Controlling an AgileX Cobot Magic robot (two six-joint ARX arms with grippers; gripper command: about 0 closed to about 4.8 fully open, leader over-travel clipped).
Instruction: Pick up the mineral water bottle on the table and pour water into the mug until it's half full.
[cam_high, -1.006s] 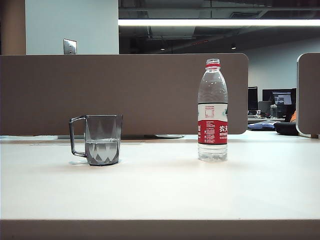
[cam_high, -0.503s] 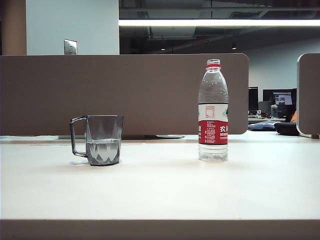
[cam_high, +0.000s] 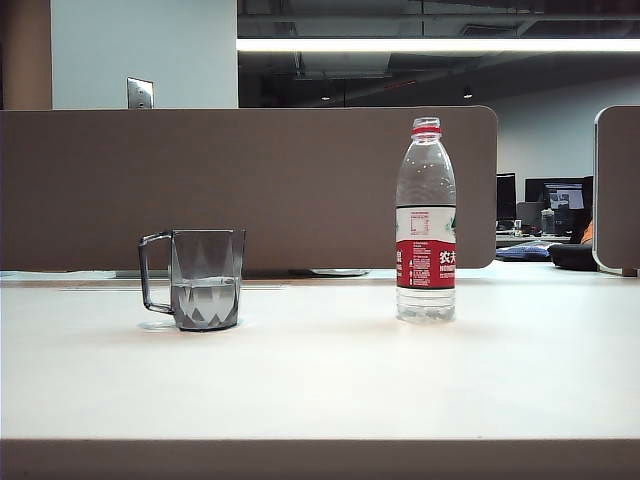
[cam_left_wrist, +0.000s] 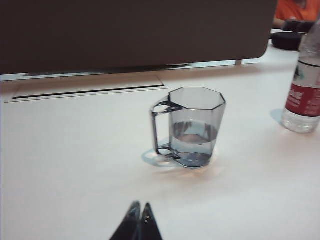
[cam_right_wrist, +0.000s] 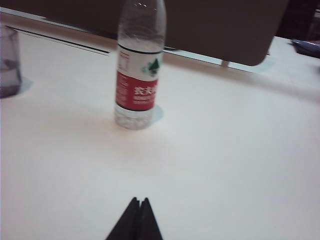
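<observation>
The mineral water bottle (cam_high: 425, 225) stands upright, uncapped, on the right of the white table (cam_high: 320, 380), with a little water at its base. It also shows in the right wrist view, bottle (cam_right_wrist: 137, 75), and at the edge of the left wrist view, bottle (cam_left_wrist: 305, 85). The smoky-grey mug (cam_high: 200, 278) stands on the left, handle to the left, holding water (cam_left_wrist: 194, 134) to about half its height. A sliver of the mug (cam_right_wrist: 9, 65) shows in the right wrist view. My left gripper (cam_left_wrist: 140, 205) is shut and empty, well short of the mug (cam_left_wrist: 192, 125). My right gripper (cam_right_wrist: 139, 200) is shut and empty, well short of the bottle. Neither arm shows in the exterior view.
A brown partition (cam_high: 250, 185) runs along the table's far edge, with a cable slot (cam_left_wrist: 90, 91) in front of it. A second partition (cam_high: 618, 190) stands at the far right. Office desks and monitors lie beyond.
</observation>
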